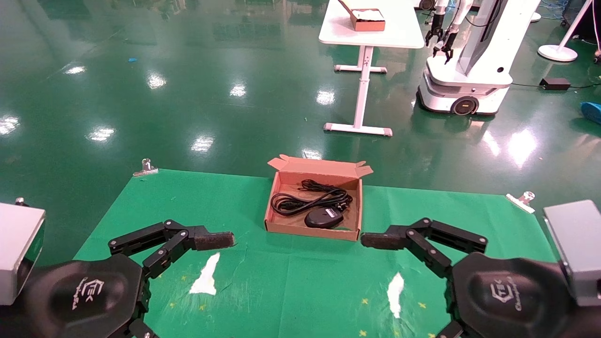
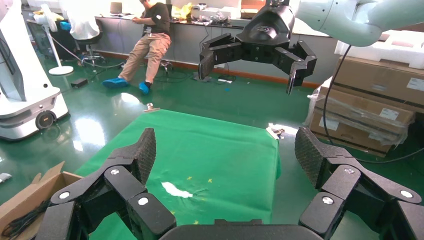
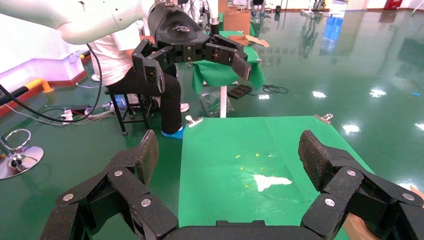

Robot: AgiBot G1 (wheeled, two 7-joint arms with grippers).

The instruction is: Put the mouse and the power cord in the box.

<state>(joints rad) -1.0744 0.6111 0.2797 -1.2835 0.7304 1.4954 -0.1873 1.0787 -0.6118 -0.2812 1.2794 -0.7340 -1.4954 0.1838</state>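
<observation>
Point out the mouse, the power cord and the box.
mouse (image 1: 323, 218), head view, middle of its black shell.
power cord (image 1: 300, 201), head view, on the looped bundle.
box (image 1: 307, 230), head view, near cardboard wall.

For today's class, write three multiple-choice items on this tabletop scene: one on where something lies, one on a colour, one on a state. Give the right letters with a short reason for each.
1. Where does the mouse lie?
A. on the green cloth beside the box
B. inside the box
C. in the left gripper

2. What colour is the box?
A. white
B. blue
C. brown

3. In what state is the right gripper?
A. open and holding nothing
B. shut on the mouse
C. shut on the power cord

Answers:
1 B: the mouse sits within the cardboard walls, next to the power cord.
2 C: the cardboard is plain brown against the green cloth.
3 A: its fingers stand wide apart with only cloth between them; the left gripper is likewise open, and both hover over the cloth in front of the box.
</observation>
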